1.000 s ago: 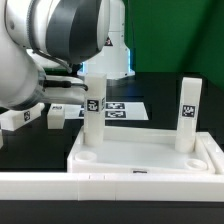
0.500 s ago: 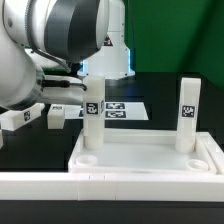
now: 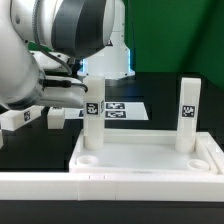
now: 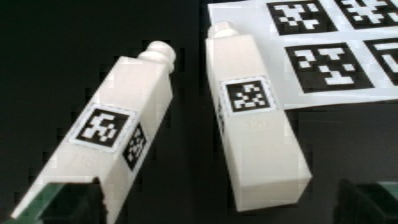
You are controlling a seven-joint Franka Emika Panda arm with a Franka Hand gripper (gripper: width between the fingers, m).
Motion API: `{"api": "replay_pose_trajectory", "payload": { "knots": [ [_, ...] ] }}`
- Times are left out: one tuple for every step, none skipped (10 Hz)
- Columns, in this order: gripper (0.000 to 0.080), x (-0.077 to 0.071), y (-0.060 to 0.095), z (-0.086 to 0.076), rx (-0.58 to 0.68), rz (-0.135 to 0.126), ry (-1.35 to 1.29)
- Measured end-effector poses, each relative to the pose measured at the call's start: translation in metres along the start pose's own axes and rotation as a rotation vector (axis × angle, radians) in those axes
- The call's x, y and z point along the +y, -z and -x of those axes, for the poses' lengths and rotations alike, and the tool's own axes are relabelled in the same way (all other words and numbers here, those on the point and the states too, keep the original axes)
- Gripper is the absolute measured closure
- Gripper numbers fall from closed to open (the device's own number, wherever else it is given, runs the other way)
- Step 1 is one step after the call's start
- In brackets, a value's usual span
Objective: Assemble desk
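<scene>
The white desk top lies at the front, with two tagged legs standing upright in its far corner sockets, one on the exterior view's left and one on the right. Two more legs lie loose on the black table, left of the top. In the wrist view these same two lie side by side, pegs pointing away: one and the other. My gripper hangs above their near ends, open and holding nothing. Its dark fingers stand wide apart.
The marker board lies flat behind the desk top and shows beside the loose legs. A low white border wall runs along the front. The arm's bulky body fills the exterior view's upper left.
The arm has shifted slightly, over the loose legs. The desk top has moved slightly toward the front, and the gripper has stayed open.
</scene>
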State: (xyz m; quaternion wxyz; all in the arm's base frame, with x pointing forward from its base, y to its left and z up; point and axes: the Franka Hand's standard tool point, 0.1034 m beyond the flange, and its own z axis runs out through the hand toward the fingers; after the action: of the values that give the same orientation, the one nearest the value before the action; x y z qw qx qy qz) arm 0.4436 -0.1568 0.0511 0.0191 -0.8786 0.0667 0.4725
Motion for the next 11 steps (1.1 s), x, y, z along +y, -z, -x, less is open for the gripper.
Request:
{"api": "replay_pose_trajectory", "payload": {
  "knots": [
    [0.0150, 0.001, 0.000, -0.001, 0.005, -0.001, 0.015],
    [0.0150, 0.002, -0.004, -0.001, 0.025, -0.011, 0.041],
    [0.0150, 0.004, -0.013, 0.003, 0.011, -0.040, -0.019],
    [0.0150, 0.006, -0.018, 0.005, -0.007, -0.060, -0.055],
    [0.0150, 0.007, -0.020, 0.006, -0.017, -0.066, -0.062],
    [0.0150, 0.007, -0.020, 0.006, -0.014, -0.064, -0.060],
    [0.0150, 0.007, -0.020, 0.006, -0.014, -0.064, -0.060],
    [0.0150, 0.007, -0.020, 0.006, -0.015, -0.064, -0.060],
    [0.0150, 0.007, -0.020, 0.006, -0.015, -0.065, -0.061],
    [0.0150, 0.004, -0.021, 0.008, -0.016, -0.120, -0.073],
    [0.0150, 0.000, -0.018, 0.009, -0.002, -0.149, -0.079]
  ]
}}
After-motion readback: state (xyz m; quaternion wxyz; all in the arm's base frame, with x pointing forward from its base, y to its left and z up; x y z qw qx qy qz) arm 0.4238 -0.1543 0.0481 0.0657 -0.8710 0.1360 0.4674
